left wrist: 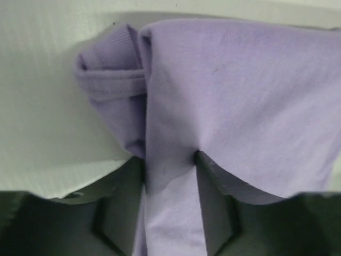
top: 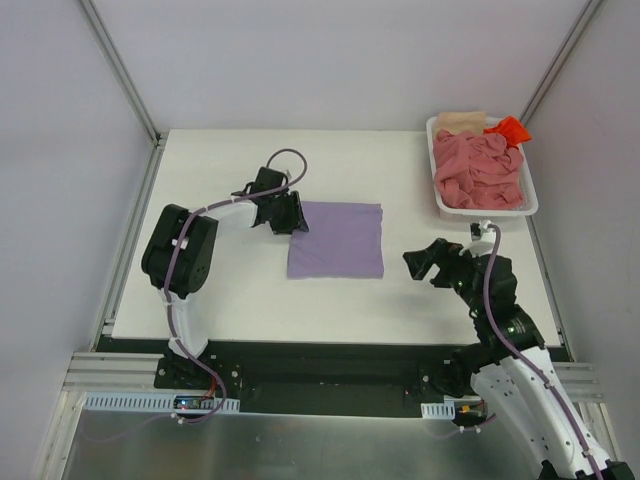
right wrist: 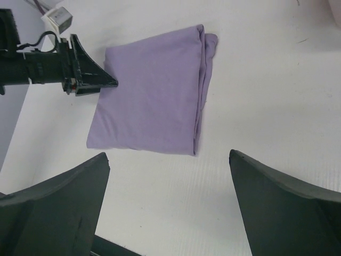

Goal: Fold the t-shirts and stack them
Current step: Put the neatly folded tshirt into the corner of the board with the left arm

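Folded lavender t-shirt (top: pixel 337 240) lies mid table (top: pixel 220 170); left hand (top: pixel 289 214) pinches its left edge; right hand (top: pixel 432 262) spread, empty, nearby; risk: a one-edge pull may drag layers apart, undoing the fold.

I find no word, number or brand that I can read. The shirt (top: pixel 336 240) is plain cloth with no print, and the small white tab (right wrist: pixel 57 18) in my right wrist view is too blurred to make out.
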Robot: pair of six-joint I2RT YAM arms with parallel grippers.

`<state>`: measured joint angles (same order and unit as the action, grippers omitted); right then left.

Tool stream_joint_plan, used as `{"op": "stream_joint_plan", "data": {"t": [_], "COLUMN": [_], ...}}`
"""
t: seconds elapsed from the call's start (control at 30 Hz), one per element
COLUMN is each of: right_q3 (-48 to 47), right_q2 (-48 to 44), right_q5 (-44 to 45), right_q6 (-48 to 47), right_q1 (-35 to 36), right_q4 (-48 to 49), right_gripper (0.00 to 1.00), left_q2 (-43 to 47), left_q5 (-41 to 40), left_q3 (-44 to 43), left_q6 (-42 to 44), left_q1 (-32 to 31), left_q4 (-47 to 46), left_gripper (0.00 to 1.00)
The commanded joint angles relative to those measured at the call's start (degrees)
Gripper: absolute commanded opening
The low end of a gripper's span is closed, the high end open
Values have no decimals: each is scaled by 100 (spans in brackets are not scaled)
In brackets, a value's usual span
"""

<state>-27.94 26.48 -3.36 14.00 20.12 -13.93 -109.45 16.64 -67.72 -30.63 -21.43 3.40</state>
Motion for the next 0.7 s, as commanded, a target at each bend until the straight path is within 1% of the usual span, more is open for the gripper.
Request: {"op": "stream_joint_plan", "data": {"t": [0.0,0.1,0.13,0.17,0.33,0.37,0.53,0.67], "right_q3": [61,87,96,114,131,131,166,184], "right_q2": [-143,-82,-38,-12,138,147,173,217], "right_q5": [-86,-130,-148,-165,-437,-490,-447,-324], "right_q6": [252,139,103,59,-37,-72,-257,-363], "right_q1": [-26,-17,-17,-17,-17,-17,-17,-17], "right_q4": [180,207,198,198,198,198,198,198], "right_gripper": [96,96,96,96,96,96,96,96], "left_q2": [-358,-445,-463,-463,-419,-419,-586,-1024], "left_q5": [-670,-1179,-1442,-1566,-2691,-2797,-2798,-2833], "left_q3": [-92,-267,-355,-443,-908,-1014,-1585,-2305], "left_q6": [66,110,145,171,505,575,909,1059], "left_q1": [-282,-379,-397,-414,-345,-292,86,192], "left_q4": [512,792,907,1039,1522,1602,1760,1918], "left_gripper": [31,7,0,0,0,0,0,0]}}
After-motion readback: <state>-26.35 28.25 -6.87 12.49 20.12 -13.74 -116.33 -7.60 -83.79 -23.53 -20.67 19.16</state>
